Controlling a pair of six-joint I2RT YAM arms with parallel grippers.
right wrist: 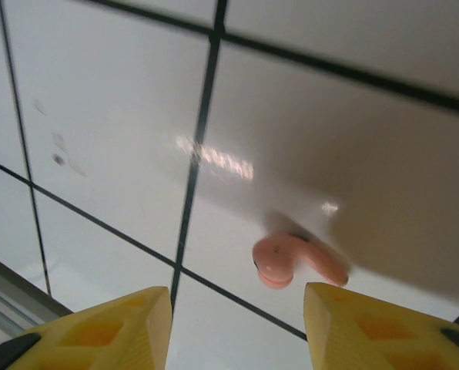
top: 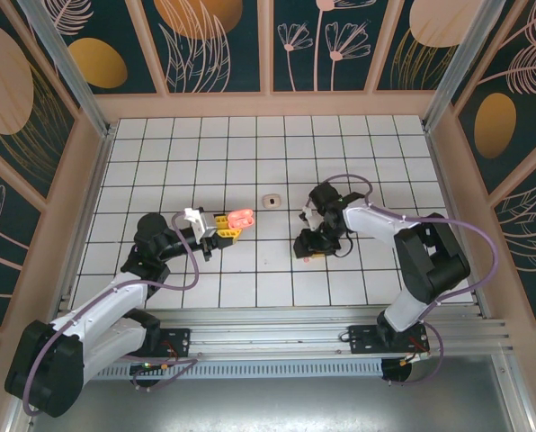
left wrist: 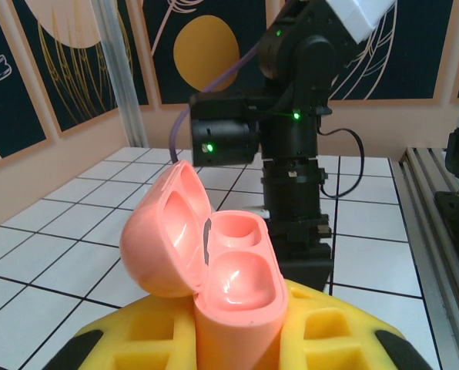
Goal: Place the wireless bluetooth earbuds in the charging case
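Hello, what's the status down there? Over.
Left tool shut on open, empty pink case. Right tool open, over pink earbud on table. No obstruction seen.

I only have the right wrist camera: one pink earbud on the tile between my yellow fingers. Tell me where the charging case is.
Observer: The left gripper has the charging case, jaws shut on its base, over the left half of the table.
Operator: Report the lid.
Observer: The lid is hinged open, and both wells look empty in the left wrist view.
Operator: List anything else lying out there.
Observer: A small cream pod lies alone on the table, just right of the held case in the top view.
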